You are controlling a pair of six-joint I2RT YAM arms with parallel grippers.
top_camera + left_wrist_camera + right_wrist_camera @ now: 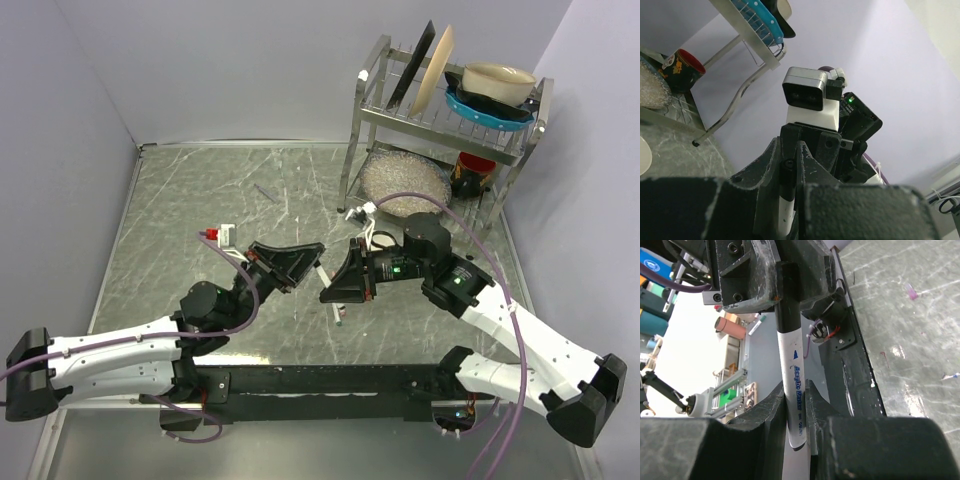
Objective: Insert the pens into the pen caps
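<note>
Top view: pen [322,273] is held up off the table [200,200] mid-workspace, bridging the two arms. Left gripper [308,258] is clenched on one end, right gripper [335,290] is clamped on the barrel, and the far tip ends at the right fingers. A thin purplish pen [265,192] lies well apart on the table; the rack [430,128] is back right

Left wrist: my own fingers [771,165] pinch the pen, black part above white. I can't tell if the black part is a cap or the barrel end

Right wrist: white barrel with blue "Acrylic Marker" print runs up from between my fingers [771,405] into the left jaws, which grip the black section. No gap shows where black meets white, so I judge it seated or nearly so

Handling: I judge the pen light, stiff and smooth plastic. It's round, so it can twist or slide in the jaws. I'd hold it mid-barrel near the joint and push straight along the axis; off-axis pressure could pop it loose
</note>
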